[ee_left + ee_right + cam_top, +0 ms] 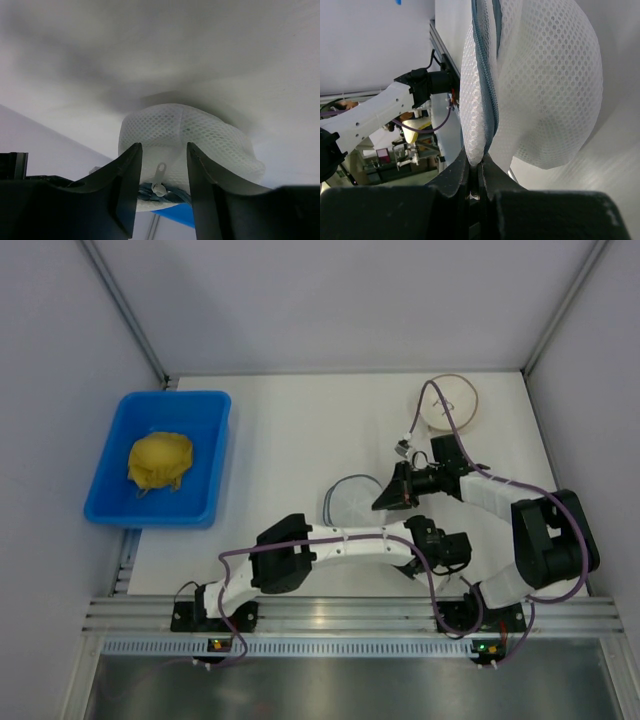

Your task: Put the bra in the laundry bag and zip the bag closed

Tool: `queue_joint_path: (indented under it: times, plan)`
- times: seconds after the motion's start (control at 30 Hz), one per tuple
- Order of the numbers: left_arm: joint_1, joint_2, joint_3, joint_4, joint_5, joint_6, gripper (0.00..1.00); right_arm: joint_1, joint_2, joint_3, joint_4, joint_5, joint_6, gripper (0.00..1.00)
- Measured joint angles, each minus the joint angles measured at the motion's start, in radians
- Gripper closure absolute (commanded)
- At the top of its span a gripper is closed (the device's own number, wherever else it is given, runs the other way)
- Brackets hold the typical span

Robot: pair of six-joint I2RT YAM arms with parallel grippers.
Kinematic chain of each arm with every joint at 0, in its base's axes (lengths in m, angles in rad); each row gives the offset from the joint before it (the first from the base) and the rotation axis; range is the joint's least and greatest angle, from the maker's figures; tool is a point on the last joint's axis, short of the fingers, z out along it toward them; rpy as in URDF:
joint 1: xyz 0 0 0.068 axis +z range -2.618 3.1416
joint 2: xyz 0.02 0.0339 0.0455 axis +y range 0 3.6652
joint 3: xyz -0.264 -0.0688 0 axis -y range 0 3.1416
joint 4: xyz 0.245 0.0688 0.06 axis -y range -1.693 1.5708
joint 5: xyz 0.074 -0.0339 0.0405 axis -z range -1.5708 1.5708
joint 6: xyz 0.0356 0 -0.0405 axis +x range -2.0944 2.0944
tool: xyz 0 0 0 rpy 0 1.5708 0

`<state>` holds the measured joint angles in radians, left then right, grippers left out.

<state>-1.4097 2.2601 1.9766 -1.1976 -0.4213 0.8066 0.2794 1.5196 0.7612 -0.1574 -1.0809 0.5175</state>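
The laundry bag (350,502) (190,135) (545,85), a white mesh pouch, bulges between my two arms. My right gripper (475,162) (385,498) is shut on the bag's rim, pinching the mesh beside the dark zipper (487,75). My left gripper (164,146) (418,532) is open just in front of the bag. Its fingers stand either side of the white zipper pull (160,175) without touching it. I cannot see the bra itself; only a faint mint tint shows through the mesh (215,137).
A blue bin (160,470) holding a yellow cloth lump (160,460) stands at the far left. A white disc with a tan rim (450,402) lies at the back right. The left arm (375,115) reaches across close to the right arm.
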Motion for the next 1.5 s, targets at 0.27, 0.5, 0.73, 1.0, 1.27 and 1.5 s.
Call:
queue_joint_path:
  times: [0.27,0.5,0.73,1.0,1.27,1.5]
  plan:
    - [0.003,0.008,0.009,-0.016,-0.046,-0.016,0.85,0.0,0.0,0.001,-0.001,0.0,-0.001,1.0]
    - [0.002,0.008,0.01,-0.049,-0.019,-0.04,1.0,-0.002,0.016,0.042,-0.031,0.0,-0.028,1.0]
    - [-0.02,0.002,-0.028,-0.064,0.025,-0.073,1.0,-0.014,0.053,0.088,-0.083,0.0,-0.079,1.0]
    - [-0.085,-0.027,-0.133,-0.071,0.071,-0.11,1.0,-0.016,0.098,0.166,-0.133,0.006,-0.132,1.0]
    - [-0.108,-0.031,-0.126,-0.079,0.047,-0.121,1.0,-0.016,0.1,0.183,-0.162,0.006,-0.158,1.0]
    - [-0.095,-0.03,-0.064,-0.078,-0.024,-0.078,0.28,-0.016,0.099,0.177,-0.171,-0.005,-0.156,1.0]
